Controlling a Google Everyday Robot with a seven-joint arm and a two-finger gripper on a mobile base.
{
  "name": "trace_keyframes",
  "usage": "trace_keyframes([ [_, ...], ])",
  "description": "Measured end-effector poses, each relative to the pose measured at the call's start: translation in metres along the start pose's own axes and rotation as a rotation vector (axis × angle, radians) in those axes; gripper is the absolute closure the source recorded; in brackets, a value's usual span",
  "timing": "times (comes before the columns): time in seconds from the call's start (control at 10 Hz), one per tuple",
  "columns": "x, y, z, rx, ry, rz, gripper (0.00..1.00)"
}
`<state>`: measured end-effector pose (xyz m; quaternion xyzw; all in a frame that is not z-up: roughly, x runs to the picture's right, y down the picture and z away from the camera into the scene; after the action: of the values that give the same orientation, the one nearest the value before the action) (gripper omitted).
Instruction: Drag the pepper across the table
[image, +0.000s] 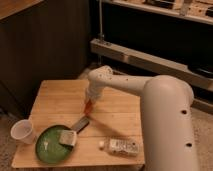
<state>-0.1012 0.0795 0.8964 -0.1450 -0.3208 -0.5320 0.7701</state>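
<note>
The pepper (88, 106) was seen directly beneath the lowered gripper (90, 100), near the middle of the table (55, 95), though the gripper's hold could not be told.

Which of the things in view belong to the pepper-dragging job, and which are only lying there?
For the job:
- pepper
- table
- pincer, just above the pepper, near the table's middle

Only lying about:
- green frying pan
- white cup
- clear bottle
</note>
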Motion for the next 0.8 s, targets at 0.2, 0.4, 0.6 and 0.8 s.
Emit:
trace_keyframes([
  [0.2,0.015,0.018,0.005,0.014,0.012,-0.011,1.00],
  [0.4,0.021,0.028,0.014,0.039,0.029,-0.033,1.00],
  [0.6,0.022,0.032,0.009,0.052,0.047,-0.041,1.00],
  [0.8,0.025,0.039,0.001,0.068,0.066,-0.041,1.00],
])
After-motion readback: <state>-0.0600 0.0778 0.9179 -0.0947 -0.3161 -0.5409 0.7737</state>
